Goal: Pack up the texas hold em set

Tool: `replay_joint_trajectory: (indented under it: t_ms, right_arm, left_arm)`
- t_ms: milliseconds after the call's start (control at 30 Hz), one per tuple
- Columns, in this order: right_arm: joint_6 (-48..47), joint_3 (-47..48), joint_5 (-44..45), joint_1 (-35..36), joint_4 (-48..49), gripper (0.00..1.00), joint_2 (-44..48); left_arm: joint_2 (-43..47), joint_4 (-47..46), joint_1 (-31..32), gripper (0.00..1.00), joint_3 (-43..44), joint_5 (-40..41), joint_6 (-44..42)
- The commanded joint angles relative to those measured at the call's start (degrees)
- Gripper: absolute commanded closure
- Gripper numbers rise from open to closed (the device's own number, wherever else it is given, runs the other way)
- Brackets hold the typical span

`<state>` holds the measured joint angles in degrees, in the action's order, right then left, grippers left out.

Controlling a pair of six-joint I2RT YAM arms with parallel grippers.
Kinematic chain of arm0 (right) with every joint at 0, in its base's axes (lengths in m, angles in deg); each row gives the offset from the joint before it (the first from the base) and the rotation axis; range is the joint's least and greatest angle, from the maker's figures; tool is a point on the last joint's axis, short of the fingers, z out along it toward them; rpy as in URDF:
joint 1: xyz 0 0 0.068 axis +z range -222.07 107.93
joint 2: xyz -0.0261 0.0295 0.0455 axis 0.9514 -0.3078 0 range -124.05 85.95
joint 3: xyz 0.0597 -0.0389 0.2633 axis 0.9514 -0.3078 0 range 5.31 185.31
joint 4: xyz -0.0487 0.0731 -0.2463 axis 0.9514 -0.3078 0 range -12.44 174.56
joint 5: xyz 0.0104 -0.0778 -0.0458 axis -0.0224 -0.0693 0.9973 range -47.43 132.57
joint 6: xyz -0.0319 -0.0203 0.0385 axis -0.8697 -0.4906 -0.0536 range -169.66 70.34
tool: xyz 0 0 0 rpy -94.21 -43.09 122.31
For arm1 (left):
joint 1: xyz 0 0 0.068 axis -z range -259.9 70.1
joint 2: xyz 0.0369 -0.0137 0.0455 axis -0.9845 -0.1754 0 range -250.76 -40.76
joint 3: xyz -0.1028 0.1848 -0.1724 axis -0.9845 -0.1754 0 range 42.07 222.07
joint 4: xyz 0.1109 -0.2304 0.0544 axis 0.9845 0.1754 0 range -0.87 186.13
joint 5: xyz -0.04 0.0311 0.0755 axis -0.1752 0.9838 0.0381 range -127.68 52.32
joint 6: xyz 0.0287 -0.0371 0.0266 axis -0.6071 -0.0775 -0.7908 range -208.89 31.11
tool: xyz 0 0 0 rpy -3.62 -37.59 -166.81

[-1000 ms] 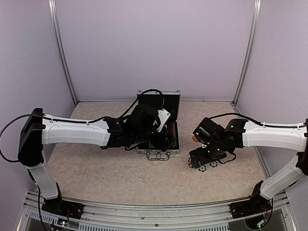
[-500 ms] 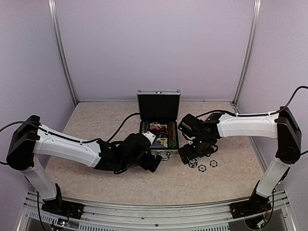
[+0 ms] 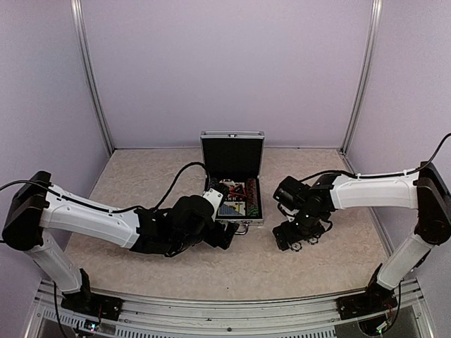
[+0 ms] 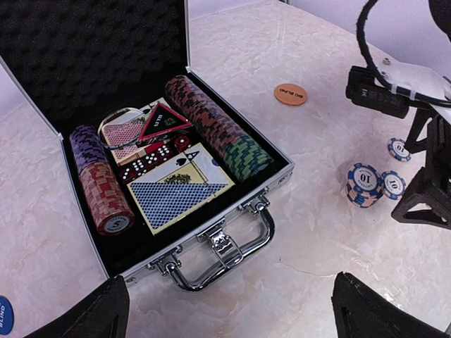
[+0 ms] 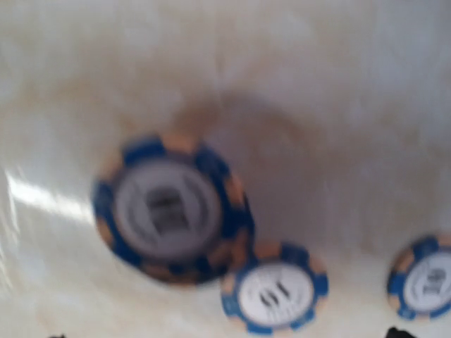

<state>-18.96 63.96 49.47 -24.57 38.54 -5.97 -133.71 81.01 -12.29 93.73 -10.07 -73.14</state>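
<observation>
The silver case (image 4: pixel 278 184) stands open on the beige table (image 3: pixel 141 176) between the two arms, its black-lined lid upright at the far side and its handle (image 4: pixel 224 252) facing the arms' bases. Inside it, a row of purple and red chips (image 4: pixel 99 179) lies along the left, a longer multi-coloured row (image 4: pixel 218 130) lies along the right, and two card decks (image 4: pixel 180 186) with red dice (image 4: pixel 144 163) sit between them. The left gripper (image 4: pixel 232 320) hovers just in front of the handle, its fingers spread wide with nothing between them. To the right of the case a short stack of blue "10" chips (image 4: pixel 363 184) rests on the table, one loose chip (image 4: pixel 392 184) touching it and another (image 4: pixel 399 148) nearby. The right gripper (image 3: pixel 296 238) hangs over these chips, jaws wide and holding nothing; its wrist view is blurred. An orange disc (image 4: pixel 290 94) lies on the table farther back, and a blue disc (image 4: pixel 3 315) lies left of the case
</observation>
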Motion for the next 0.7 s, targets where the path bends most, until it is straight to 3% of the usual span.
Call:
replay_joint_trajectory:
  t_ms: [0,667]
  right_arm:
    - [-0.11,-3.35,-0.78,-0.23,0.48,0.02,4.02]
    - [-3.44,-8.15,1.84,-2.26,6.59,0.22,0.07]
  left_arm:
    - [0.56,-2.87,0.37,0.01,-0.28,-0.79,0.85]
    - [0.53,-2.60,0.39,0.01,-0.23,-1.07,1.48]
